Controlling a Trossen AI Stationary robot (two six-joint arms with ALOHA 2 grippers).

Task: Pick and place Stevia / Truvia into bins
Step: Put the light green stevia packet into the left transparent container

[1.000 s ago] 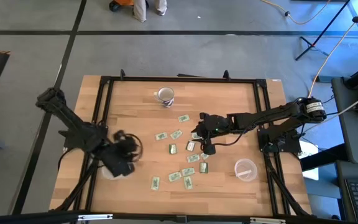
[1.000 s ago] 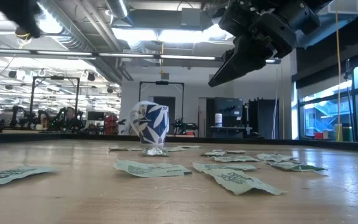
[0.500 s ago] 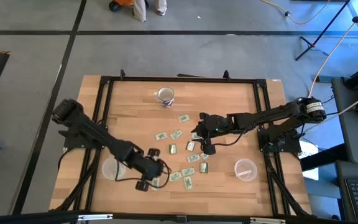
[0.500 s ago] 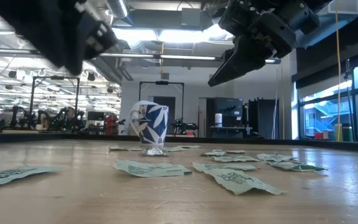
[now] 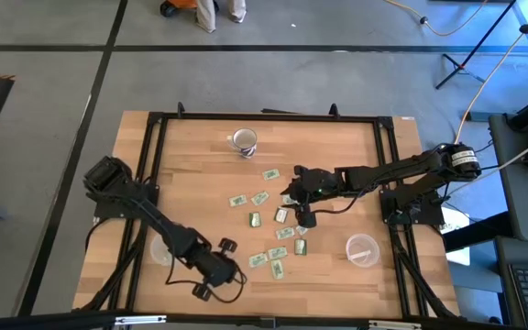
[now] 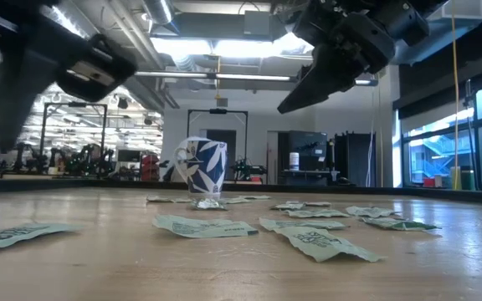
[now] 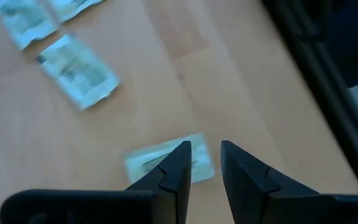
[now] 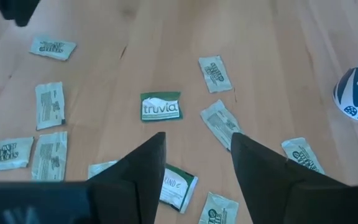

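Several green and white Stevia / Truvia packets [image 5: 273, 229] lie flat and scattered on the middle of the wooden table. One clear cup bin [image 5: 160, 249] stands near left, partly under my left arm. The other bin [image 5: 362, 249] stands near right. My left gripper [image 7: 204, 165] is nearly closed, slanting down above the nearest left packet [image 7: 143, 163] without touching it. My right gripper [image 8: 197, 152] hangs open above the middle of the packets [image 8: 161, 106], well clear of the table in the low view [image 6: 304, 92].
A white mug with a blue leaf pattern [image 5: 244, 140] stands at the far middle of the table. A dark metal frame [image 5: 154, 183] runs round the table. Bare wood lies along the near edge and at the far left.
My left gripper has swung from above the left bin toward the table's right and near edge. It has come down over the nearest left packet and rolled about its own axis. The packets and the bins have stayed where they were.
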